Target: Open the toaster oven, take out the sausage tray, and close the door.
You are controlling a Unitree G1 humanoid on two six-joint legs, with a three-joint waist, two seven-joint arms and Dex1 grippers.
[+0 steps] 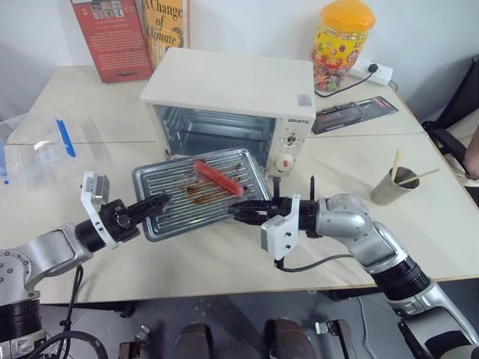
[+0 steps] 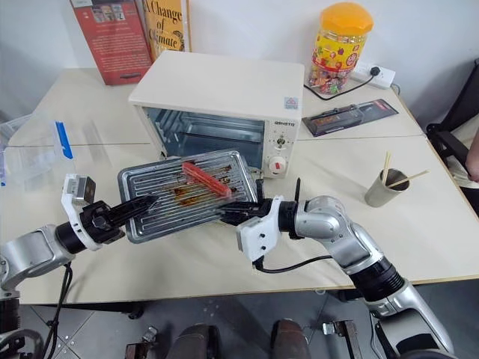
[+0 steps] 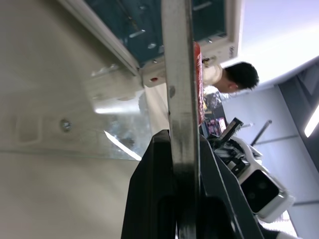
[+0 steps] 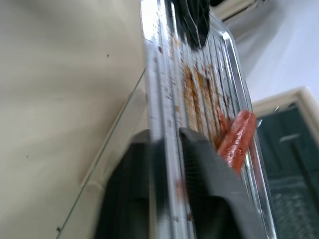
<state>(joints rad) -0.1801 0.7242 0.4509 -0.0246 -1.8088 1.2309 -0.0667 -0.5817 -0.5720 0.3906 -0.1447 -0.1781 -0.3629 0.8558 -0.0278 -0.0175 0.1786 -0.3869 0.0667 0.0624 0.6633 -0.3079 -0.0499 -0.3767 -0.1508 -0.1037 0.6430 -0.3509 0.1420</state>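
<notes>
Upper left: two books (image 1: 129, 34) upright against the wall. Candy jar (image 1: 343, 45) upper right; metal cup (image 1: 393, 186) with chopsticks at right. Clear plastic container (image 1: 39, 149) at left edge of desk (image 1: 224, 262).

My 2 head views look forward and down over the table (image 1: 224, 262), both taking in the toaster oven (image 1: 232, 105) and the sausage tray (image 2: 187, 194) from a little way back. My left wrist view runs edge-on along the tray's rim, very close. My right wrist view looks along the tray's ribbed face toward the sausage (image 4: 237, 139), equally close.
</notes>
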